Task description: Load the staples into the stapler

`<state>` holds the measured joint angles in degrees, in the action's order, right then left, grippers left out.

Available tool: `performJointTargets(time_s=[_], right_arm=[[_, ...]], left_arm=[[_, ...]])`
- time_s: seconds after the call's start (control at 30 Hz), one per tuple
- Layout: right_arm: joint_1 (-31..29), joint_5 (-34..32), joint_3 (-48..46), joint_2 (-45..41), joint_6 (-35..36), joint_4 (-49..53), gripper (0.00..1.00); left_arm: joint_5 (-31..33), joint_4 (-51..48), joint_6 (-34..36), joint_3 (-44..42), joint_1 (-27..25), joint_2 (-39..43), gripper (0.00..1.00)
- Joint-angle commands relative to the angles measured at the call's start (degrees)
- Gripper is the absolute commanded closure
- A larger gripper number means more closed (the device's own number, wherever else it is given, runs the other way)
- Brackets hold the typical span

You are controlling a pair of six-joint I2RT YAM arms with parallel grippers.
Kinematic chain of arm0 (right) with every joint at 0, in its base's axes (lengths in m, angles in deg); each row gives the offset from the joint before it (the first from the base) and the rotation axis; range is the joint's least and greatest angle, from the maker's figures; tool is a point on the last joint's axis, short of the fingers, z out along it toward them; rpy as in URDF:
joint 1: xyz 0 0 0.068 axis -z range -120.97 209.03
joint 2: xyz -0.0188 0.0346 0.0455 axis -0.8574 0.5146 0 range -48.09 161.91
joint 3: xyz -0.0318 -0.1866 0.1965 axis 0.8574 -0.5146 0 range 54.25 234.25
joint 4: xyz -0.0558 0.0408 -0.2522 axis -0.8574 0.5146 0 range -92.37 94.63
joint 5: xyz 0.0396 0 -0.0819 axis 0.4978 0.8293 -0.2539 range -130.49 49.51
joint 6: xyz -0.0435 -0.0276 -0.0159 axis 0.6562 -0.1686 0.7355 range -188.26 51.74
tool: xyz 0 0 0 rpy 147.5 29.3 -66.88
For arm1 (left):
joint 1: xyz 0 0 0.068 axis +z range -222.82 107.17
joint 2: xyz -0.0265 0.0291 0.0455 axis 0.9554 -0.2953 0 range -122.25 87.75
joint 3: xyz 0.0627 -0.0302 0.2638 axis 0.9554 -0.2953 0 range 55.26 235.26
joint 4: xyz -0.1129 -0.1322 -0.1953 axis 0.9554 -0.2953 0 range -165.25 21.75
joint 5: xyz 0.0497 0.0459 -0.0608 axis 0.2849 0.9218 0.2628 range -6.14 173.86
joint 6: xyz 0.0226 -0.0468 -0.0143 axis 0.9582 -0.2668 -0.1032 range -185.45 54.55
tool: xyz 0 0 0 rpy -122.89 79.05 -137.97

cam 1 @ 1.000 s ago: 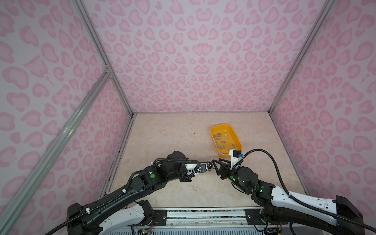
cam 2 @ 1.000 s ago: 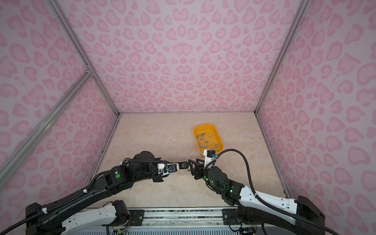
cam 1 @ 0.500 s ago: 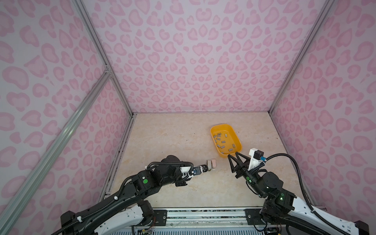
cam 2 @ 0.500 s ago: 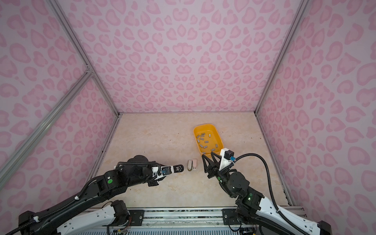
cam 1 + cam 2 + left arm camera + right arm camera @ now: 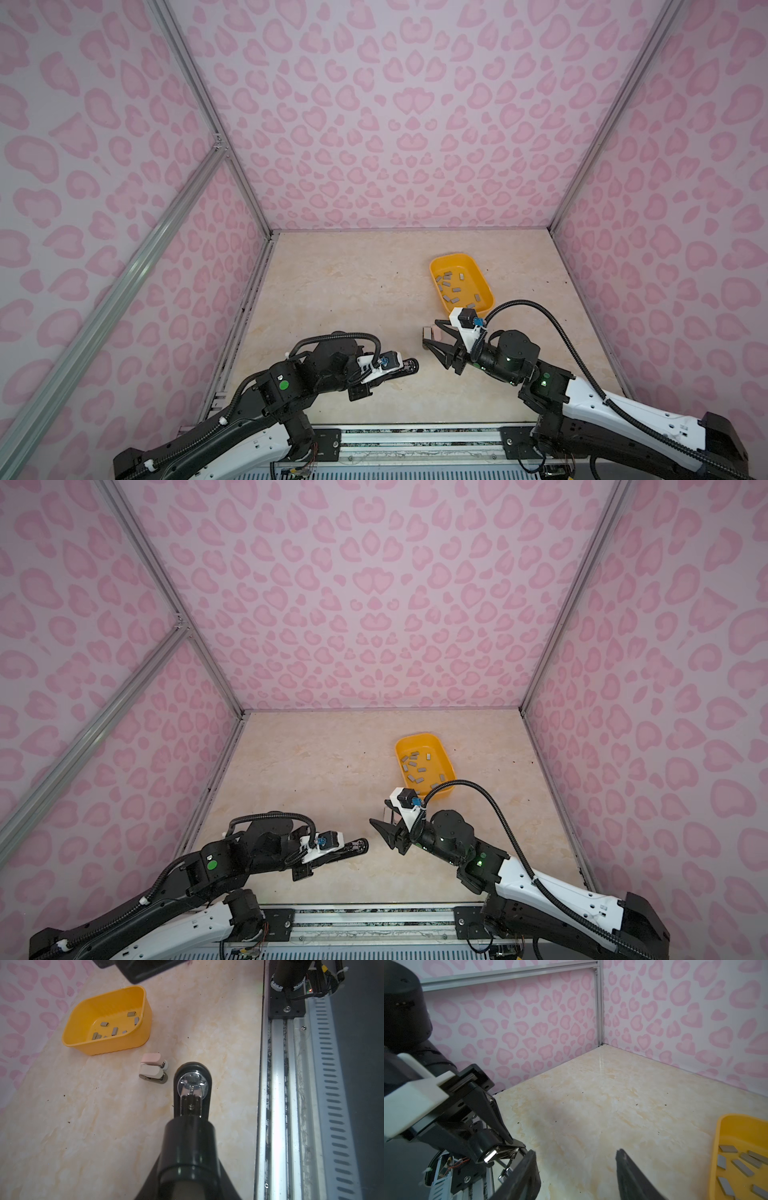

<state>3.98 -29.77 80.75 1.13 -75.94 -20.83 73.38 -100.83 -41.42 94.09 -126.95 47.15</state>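
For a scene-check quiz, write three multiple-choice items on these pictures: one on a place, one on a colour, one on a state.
1. Where do the staples lie?
A on the bare table
B in the yellow tray
C in a gripper

2. What colours are the two small staplers?
A pink and white
B blue and green
C both red

3. How does the right gripper stand?
A shut on a staple
B shut on the tray
C open and empty

Key:
1 B: the grey strips sit inside the tray.
2 A: the left wrist view shows one pink and one white.
3 C: its jaws stand apart with nothing between them.
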Motion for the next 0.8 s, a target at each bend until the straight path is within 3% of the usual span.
performJointTargets(time_s=[0.0, 0.1, 0.2, 0.4, 0.6, 0.77], right_arm=[[0.03, 10.31, -1.07, 1.9, 3.36, -3.03, 0.42], [0.04, 15.07, -1.5, 3.1, 4.9, -2.54, 0.42], [0.03, 15.76, -2.16, 3.99, 4.95, -4.01, 0.41], [-0.26, 23.68, 0.11, 7.98, 5.86, -4.08, 0.49], [-2.09, 25.03, 0.98, 11.87, 6.16, -4.85, 0.51], [-3.97, 26.54, 2.19, 14.78, 8.25, -4.13, 0.61]], left_arm=[[-2.82, 3.56, -0.96, 0.89, 0.0, -0.71, 0.96], [-2.8, 4.55, -1.06, 0.1, -0.01, 0.24, 0.96], [-2.7, 5.13, -1.01, -0.46, -0.01, 1.13, 0.96], [-3.55, 4.59, -0.23, 0.26, -0.01, -0.42, 0.96], [-4.46, 4.46, 0.21, 0.38, 0.05, -0.45, 0.96], [-4.72, 4.02, 0.62, 1.16, -0.01, -1.21, 0.96]])
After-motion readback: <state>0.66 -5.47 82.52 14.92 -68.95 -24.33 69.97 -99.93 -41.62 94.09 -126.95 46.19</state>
